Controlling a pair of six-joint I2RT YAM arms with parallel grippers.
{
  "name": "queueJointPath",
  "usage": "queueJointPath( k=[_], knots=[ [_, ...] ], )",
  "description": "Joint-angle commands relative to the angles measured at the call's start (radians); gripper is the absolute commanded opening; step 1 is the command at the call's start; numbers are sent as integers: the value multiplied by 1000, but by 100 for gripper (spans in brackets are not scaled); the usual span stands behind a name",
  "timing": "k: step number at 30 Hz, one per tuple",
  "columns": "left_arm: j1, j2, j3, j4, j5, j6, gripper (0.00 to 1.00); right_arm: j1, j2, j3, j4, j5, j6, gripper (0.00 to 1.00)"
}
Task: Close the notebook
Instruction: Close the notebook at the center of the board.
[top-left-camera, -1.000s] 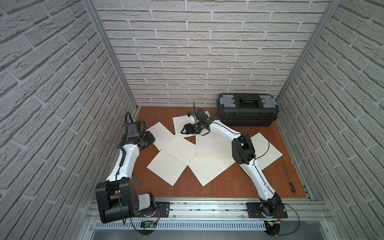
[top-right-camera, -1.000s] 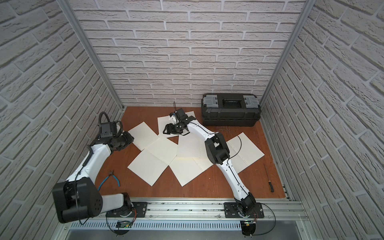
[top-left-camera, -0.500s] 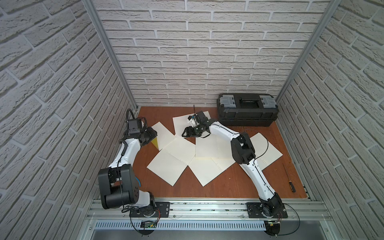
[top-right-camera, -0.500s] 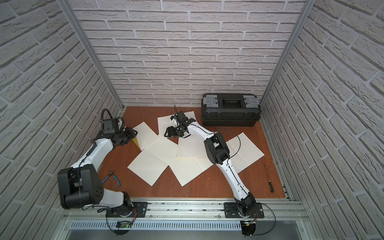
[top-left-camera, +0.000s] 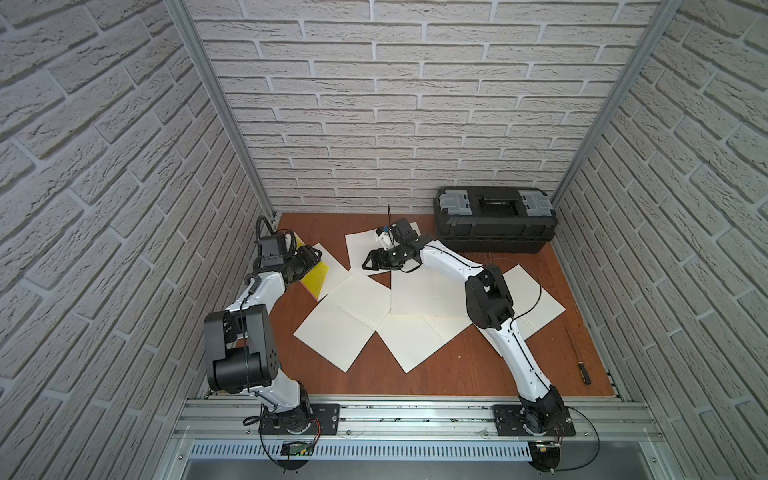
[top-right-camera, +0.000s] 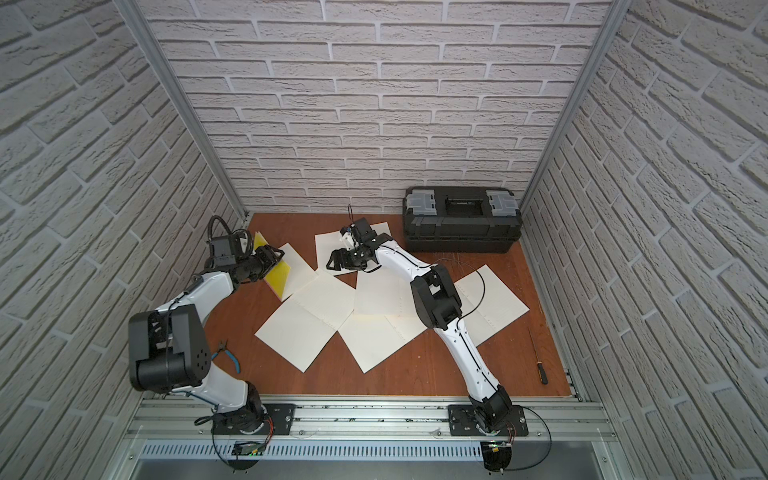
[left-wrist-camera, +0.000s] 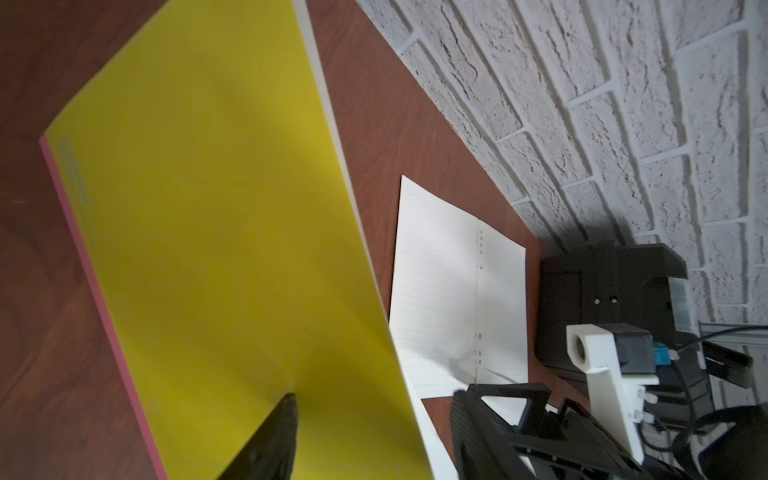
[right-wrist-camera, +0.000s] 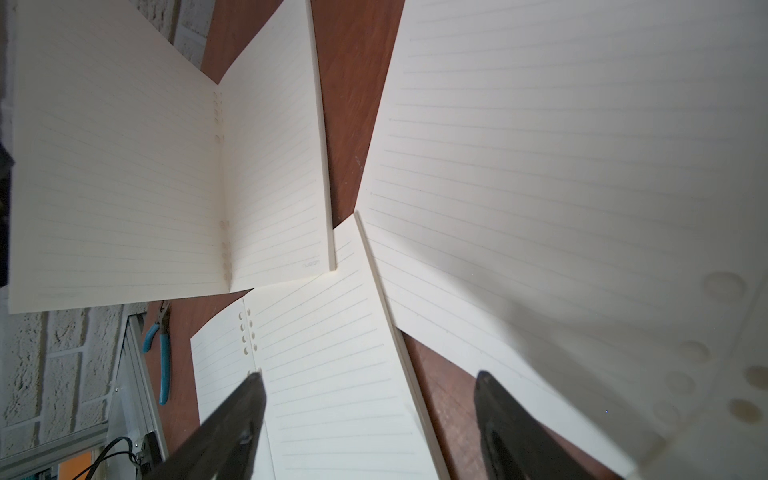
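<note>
Left wrist view has much yellow: the cover of the yellow notebook (left-wrist-camera: 216, 216) takes up its left and middle, pink along the spine edge and cream page edges along the opposite side, over the reddish-brown counter (left-wrist-camera: 41, 332). One dark fingertip (left-wrist-camera: 278, 428) shows against the cover. It belongs to the left tool (top-left-camera: 311, 259), and its partner shows just past the cover's edge; that tool stands fairly wide and does not grip the cover.

In both top views the notebook sits at the counter's back-left, close to the left wall, with the left tool right at it. The cover seems tilted up rather than flat, though it is small from up there.

The right tool (right-wrist-camera: 369, 377) hangs with its jaws wide and nothing between them, above open lined pages (right-wrist-camera: 540, 166) spread over the middle of the counter. A black toolbox (top-left-camera: 494, 224) stands at the back right, a screwdriver (top-left-camera: 577, 357) lies near the right edge, and blue-handled pliers (top-right-camera: 230, 357) lie by the left arm's base.
</note>
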Motion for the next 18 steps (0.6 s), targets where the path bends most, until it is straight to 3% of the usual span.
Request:
queueJointPath(
  k=[1, 12, 18],
  knots=[
    [1, 18, -4, 101, 38, -19, 61, 9, -73, -14, 35, 3, 0, 81],
    [-6, 87, -2, 77, 1, -23, 59, 9, -85, -32, 97, -23, 38, 82],
    [-11, 130, 10, 42, -23, -14, 52, 9, -73, -26, 131, -44, 61, 82]
  ],
)
